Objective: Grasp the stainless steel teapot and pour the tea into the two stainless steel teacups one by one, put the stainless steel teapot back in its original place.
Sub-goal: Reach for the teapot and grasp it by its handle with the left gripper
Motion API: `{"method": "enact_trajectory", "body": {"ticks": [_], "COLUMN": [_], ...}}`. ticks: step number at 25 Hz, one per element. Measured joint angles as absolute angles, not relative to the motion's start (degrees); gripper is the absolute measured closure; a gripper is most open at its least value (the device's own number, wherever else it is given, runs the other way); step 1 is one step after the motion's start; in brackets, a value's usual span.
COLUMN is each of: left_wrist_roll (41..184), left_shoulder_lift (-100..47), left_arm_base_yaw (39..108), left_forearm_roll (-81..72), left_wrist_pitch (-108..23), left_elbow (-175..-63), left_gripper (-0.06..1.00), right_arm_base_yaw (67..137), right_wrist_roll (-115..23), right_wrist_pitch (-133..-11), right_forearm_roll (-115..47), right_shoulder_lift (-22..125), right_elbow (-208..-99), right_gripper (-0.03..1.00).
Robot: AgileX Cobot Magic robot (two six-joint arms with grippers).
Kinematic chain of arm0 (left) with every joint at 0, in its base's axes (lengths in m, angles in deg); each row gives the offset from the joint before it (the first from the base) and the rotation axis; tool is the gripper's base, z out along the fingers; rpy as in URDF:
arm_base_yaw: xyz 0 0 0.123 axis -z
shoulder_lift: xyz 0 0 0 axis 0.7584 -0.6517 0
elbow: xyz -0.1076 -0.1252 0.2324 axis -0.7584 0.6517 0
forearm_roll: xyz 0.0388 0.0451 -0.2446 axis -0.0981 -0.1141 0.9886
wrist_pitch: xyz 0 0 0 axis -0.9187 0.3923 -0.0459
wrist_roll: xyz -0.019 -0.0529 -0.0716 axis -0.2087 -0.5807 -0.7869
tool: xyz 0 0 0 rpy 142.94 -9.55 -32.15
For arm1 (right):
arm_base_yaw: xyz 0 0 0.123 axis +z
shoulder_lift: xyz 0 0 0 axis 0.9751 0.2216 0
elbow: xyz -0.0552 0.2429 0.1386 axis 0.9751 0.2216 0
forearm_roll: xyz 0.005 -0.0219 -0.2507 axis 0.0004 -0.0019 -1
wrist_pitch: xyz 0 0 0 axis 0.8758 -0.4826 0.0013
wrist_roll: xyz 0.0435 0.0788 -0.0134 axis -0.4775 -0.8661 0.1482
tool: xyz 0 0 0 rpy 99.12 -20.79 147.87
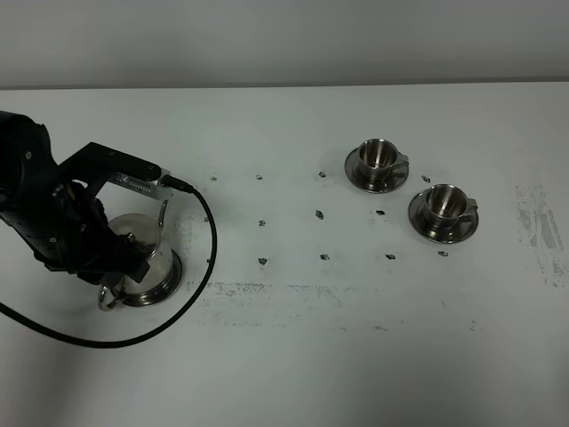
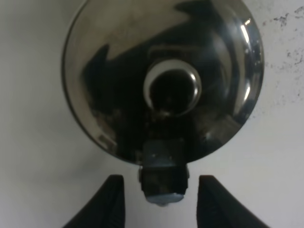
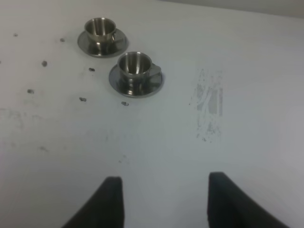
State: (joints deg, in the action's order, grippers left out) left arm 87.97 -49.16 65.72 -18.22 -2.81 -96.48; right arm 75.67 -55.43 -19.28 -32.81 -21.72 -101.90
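The teapot [image 1: 158, 265] stands on the table [image 1: 293, 356] at its left, well apart from the far cup [image 1: 379, 157] and near cup [image 1: 442, 203] at the right. The left jaws straddle its handle [image 2: 164, 175], released. The right jaws hang released, holding nothing.

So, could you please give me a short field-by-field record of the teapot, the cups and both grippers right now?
teapot: upright on the table, under the left arm
left gripper: open, jaws either side of the handle
teacups: two, each on a saucer, both look empty
right gripper: open, empty, short of the cups
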Motion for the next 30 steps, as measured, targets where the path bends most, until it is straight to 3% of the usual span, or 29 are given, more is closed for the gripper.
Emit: {"method": "enact_trajectory", "body": {"ticks": [30], "left_wrist_roll": [86.6], "left_shoulder_lift": [-53.3], "left_arm_base_yaw": [65.7], "left_forearm_roll": [-18.2], "left_wrist_pitch": [-6.9], "left_elbow": [-96.5], "left_gripper": [0.59], "right_arm_base_yaw": [75.7], "right_wrist_roll": [-55.4], "right_wrist_pitch": [-19.3], "right_forearm_roll": [-32.8], "right_shoulder_lift": [-21.7], "right_elbow": [-101.9], "right_gripper": [0.55]}}
